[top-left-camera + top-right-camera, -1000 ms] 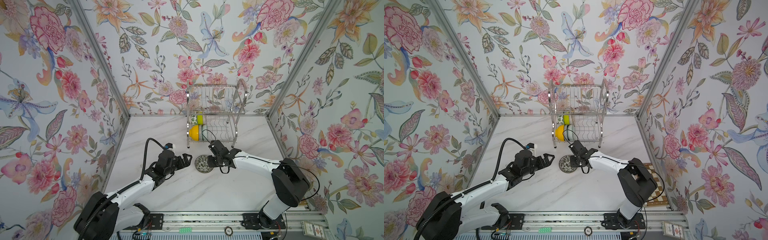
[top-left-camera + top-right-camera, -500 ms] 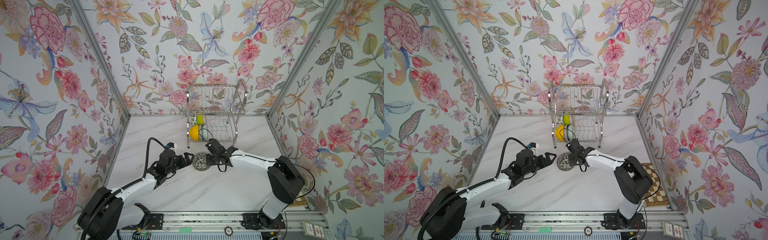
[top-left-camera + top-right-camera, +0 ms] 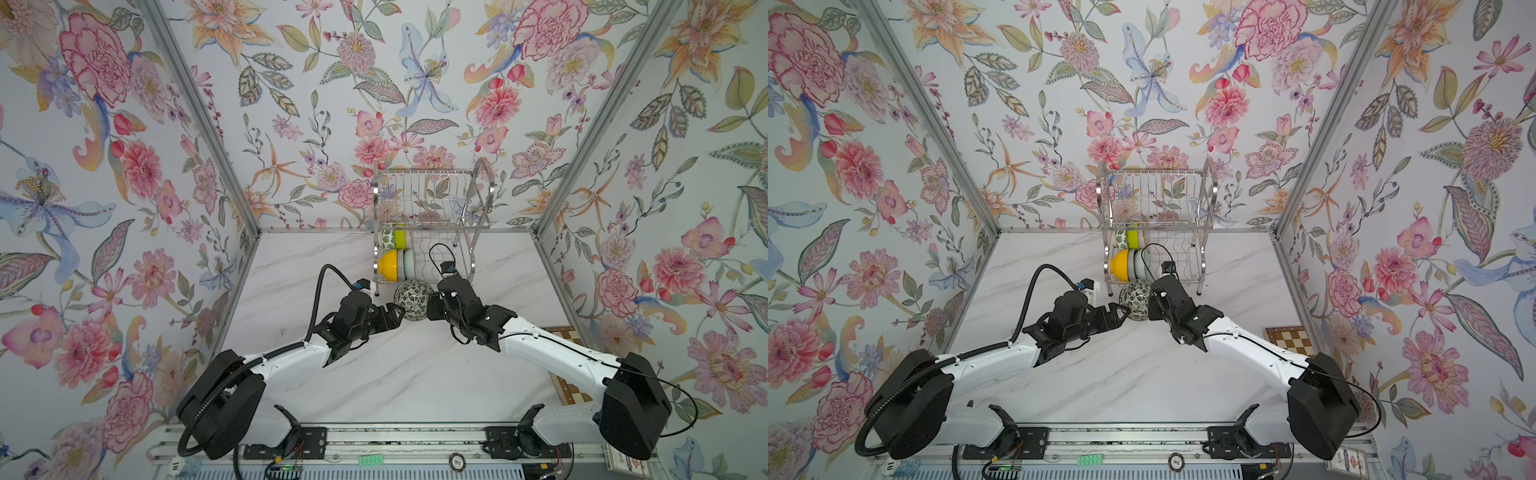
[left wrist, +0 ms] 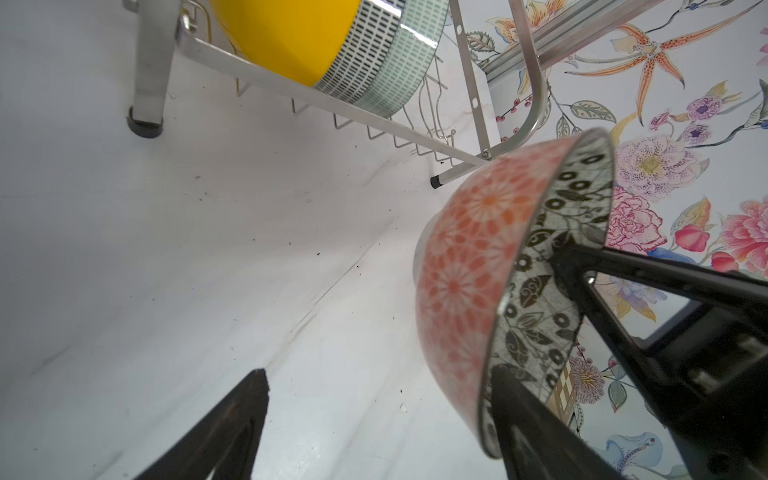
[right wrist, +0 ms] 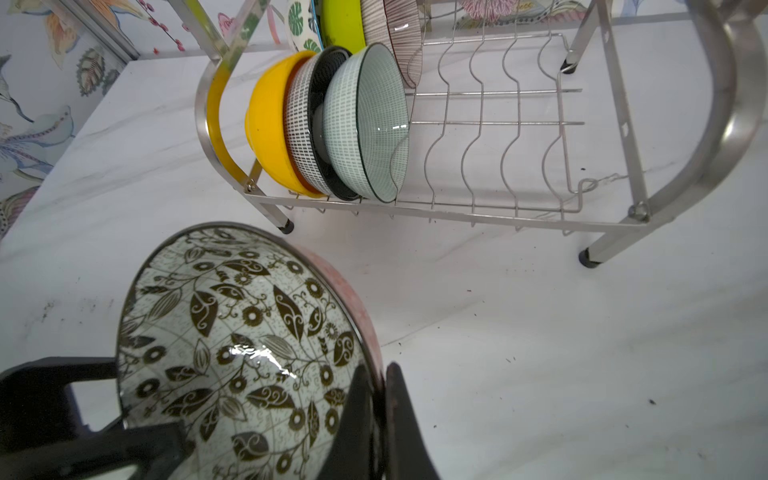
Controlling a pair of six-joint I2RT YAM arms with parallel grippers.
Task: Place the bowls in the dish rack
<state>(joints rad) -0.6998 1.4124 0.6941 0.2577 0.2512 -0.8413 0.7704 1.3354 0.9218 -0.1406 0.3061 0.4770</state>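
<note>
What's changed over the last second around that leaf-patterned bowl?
The right hand closed on the rim of the round bowl with black leaf pattern inside and orange outside and carried it toward the two-tier silver wire dish rack. The left hand came in from the left, fingers straddling the opposite rim, not clamped. The rack and its bowls stayed put.

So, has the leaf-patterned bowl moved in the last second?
Yes. In a top view the leaf-patterned bowl has shifted up the picture, toward the front rail of the dish rack.
</note>
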